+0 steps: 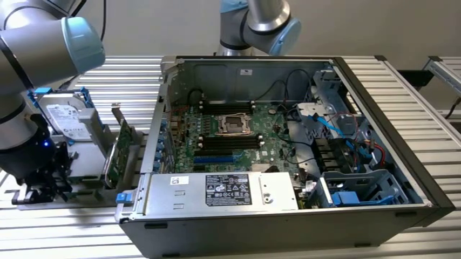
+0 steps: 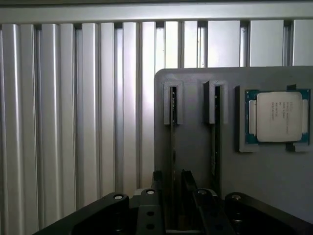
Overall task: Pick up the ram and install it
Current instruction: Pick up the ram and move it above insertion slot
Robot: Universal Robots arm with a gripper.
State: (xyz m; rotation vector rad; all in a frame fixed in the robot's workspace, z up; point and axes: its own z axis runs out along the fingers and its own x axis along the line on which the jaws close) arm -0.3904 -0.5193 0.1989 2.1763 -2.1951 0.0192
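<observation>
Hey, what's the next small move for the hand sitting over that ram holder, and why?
Probably close the hand on the ram. The jaws stand open on either side of the stick, which sits on edge in a slot of the grey holder. It looks lined up but not yet gripped. Whether the hand is low enough is hard to judge.

Open computer case (image 1: 277, 237), hard drive (image 1: 61, 116), processor (image 2: 279, 116)

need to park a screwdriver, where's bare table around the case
Bare slats on the exterior view's right of the case, and more beyond the holder, beside the case's far corner. Crowded: the holder, packed with drive, card and cpu, with the arm over it.
</observation>
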